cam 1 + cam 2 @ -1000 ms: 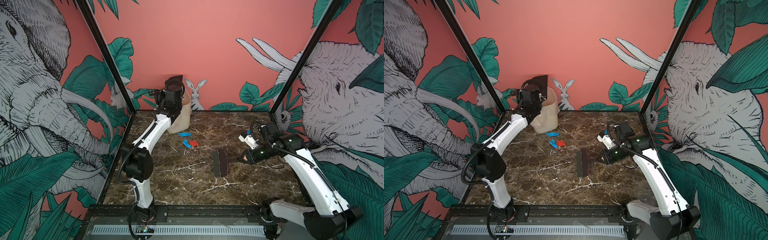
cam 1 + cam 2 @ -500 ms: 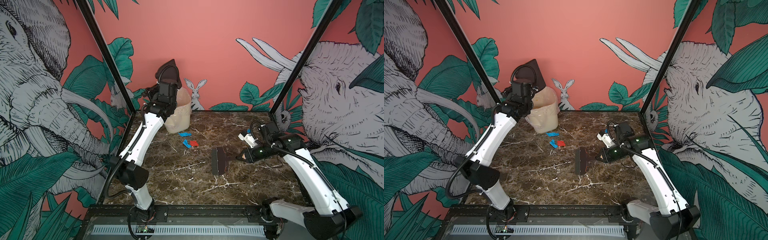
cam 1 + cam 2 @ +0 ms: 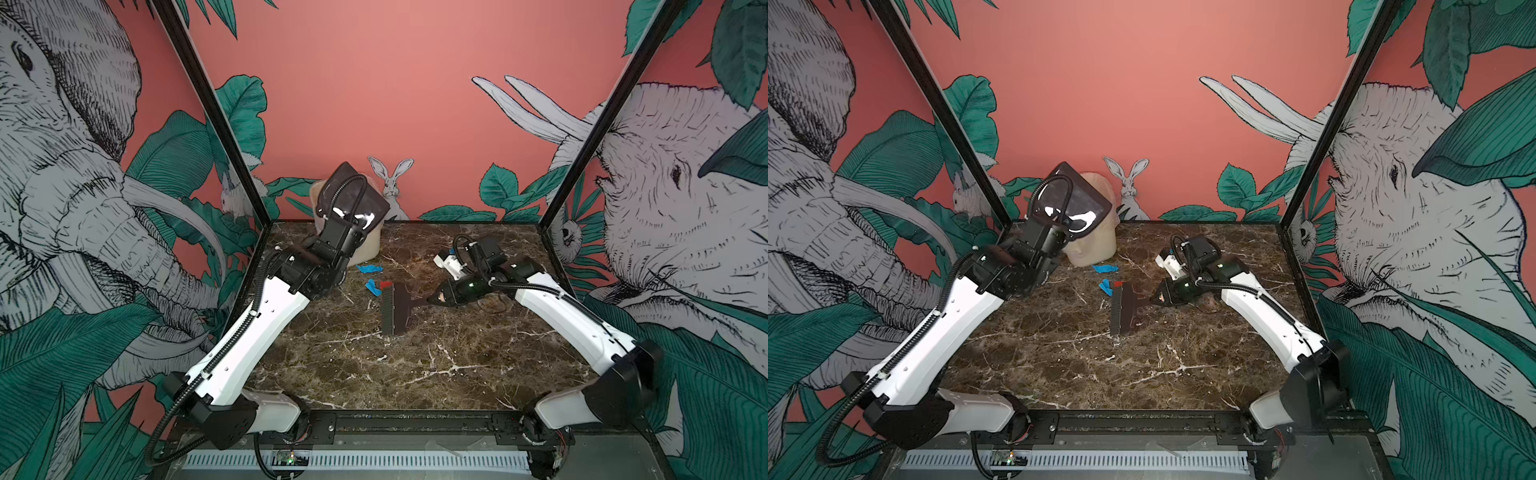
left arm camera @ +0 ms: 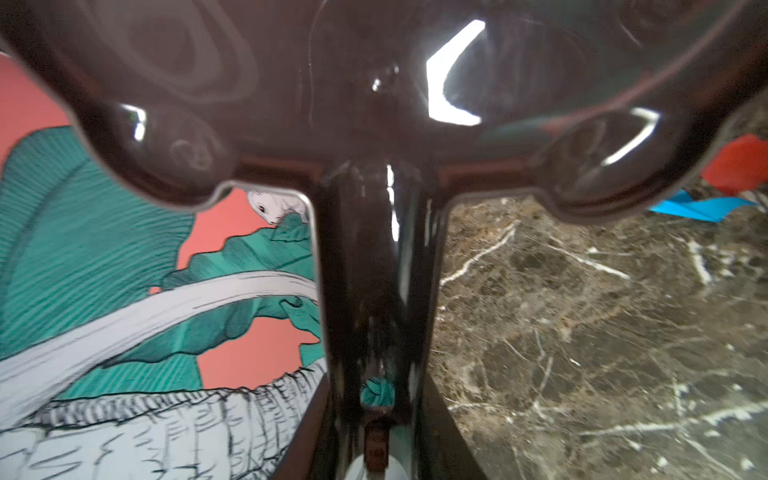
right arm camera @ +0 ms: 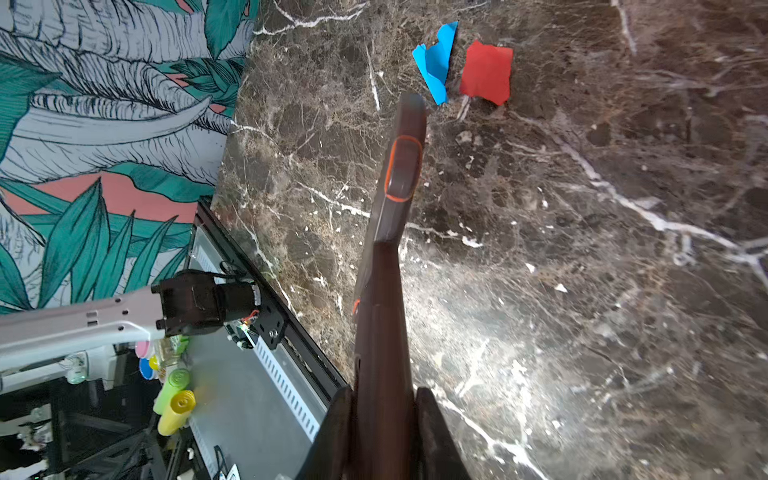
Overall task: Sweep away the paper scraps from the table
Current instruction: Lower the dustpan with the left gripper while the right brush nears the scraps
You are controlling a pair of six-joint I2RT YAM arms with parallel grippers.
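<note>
— What's just changed over there?

— The left pincer [image 3: 341,223], clamped on the handle of the dustpan [image 3: 353,199], had the pan tipped up high over the bin [image 3: 369,246] a moment ago. Now it has brought it lower, and it hangs tilted right in front of the bin, clear of the bench [image 3: 374,374]. I'd guess one load has just gone in, though I can't see inside.

— And the other arm?

— The right pincer [image 3: 436,298] is shut tight on the brush [image 3: 395,307] handle, and it has slid the brush closer to the bin.

— So is the job finished?

— No. Some paper scraps [image 3: 370,269] are left on the bench. One blue scrap lies near the foot of the bin, and another blue one [image 5: 434,66] and a red one [image 5: 486,72] lie a little further out.

— How near is the brush?

— The end nearest the bin is just beside the red and blue pair. The right pincer sits behind the brush, on the side away from the bin. To my eye, another sweep is coming
</note>
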